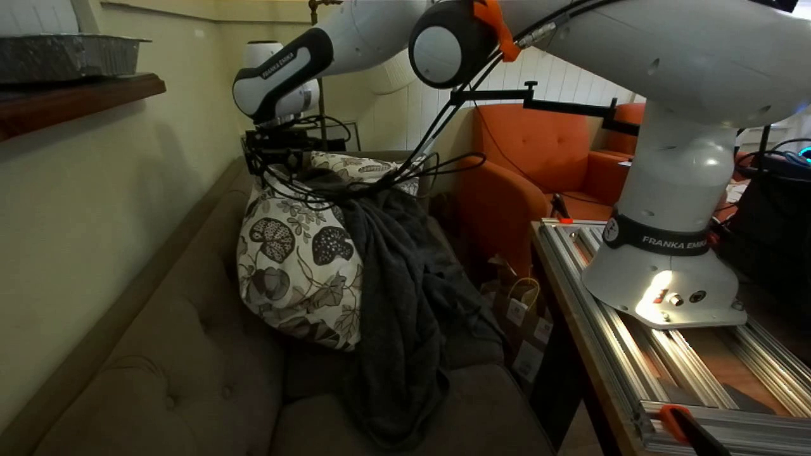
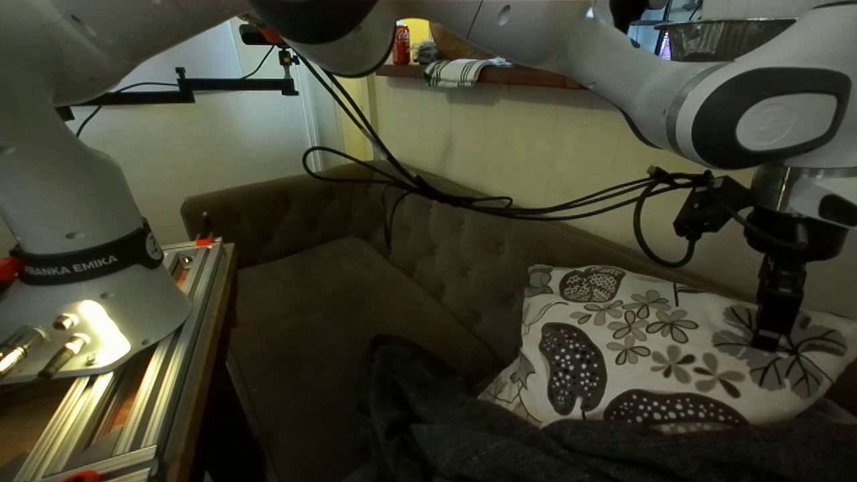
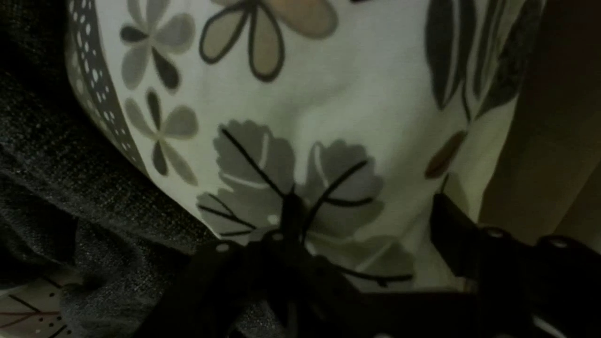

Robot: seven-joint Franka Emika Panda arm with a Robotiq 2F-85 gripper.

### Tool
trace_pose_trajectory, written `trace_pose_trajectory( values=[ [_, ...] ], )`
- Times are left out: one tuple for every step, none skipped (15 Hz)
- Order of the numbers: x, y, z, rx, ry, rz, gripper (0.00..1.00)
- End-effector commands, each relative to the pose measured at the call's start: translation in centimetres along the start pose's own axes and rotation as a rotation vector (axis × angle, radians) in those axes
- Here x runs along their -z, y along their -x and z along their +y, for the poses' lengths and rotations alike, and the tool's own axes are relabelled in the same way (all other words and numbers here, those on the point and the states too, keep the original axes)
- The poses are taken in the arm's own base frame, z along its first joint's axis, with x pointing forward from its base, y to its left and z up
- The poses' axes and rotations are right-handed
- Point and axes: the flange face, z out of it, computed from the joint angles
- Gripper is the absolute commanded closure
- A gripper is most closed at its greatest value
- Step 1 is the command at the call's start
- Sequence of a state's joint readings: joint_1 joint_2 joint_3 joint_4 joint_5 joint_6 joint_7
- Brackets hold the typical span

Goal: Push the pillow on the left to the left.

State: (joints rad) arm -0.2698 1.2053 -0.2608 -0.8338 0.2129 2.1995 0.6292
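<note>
The pillow is large, plump and cream-white with dark floral motifs. It leans on the sofa back in both exterior views (image 1: 298, 266) (image 2: 643, 361) and fills the middle of the wrist view (image 3: 357, 103). My gripper points down at the pillow's upper part in both exterior views (image 1: 274, 166) (image 2: 770, 338). In the wrist view the gripper (image 3: 365, 201) is open, its dark fingers wide apart with pillow cloth showing between them. The fingertips are at or very near the cloth; I cannot tell if they press on it. The blanket hides the pillow's lower part.
A dark grey blanket (image 1: 405, 304) drapes against the pillow and over the sofa seat. A similarly patterned cushion (image 1: 355, 166) lies behind it. The brown sofa back (image 1: 158, 354) runs along the wall. Loose black cables (image 2: 428, 191) hang from the arm. A shelf (image 1: 82, 101) juts from the wall.
</note>
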Motion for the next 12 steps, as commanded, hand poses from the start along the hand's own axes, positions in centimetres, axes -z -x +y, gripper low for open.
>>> trace_pose_trajectory(
  values=[
    [-0.4,0.1,-0.4,-0.062,0.004,-0.023,0.59],
    [-0.3,0.2,-0.4,-0.070,-0.004,-0.039,0.67],
    [-0.1,0.3,-0.5,-0.071,-0.023,-0.062,0.73],
    [0.2,0.5,-0.6,-0.078,-0.037,-0.102,0.81],
    [0.2,0.7,-0.6,-0.081,-0.032,-0.127,0.86],
    [0.5,0.8,-0.6,-0.073,-0.066,-0.174,0.94],
    [0.6,1.1,-0.6,-0.076,-0.063,-0.206,0.98],
    [0.8,1.2,-0.6,-0.066,-0.080,-0.235,1.00],
    [0.9,1.3,-0.6,-0.069,-0.077,-0.252,1.00],
    [1.3,1.6,-0.7,-0.058,-0.082,-0.279,0.98],
    [1.8,1.9,-1.0,-0.044,-0.089,-0.302,0.98],
    [2.8,2.4,-1.7,-0.016,-0.104,-0.320,0.99]
  ],
)
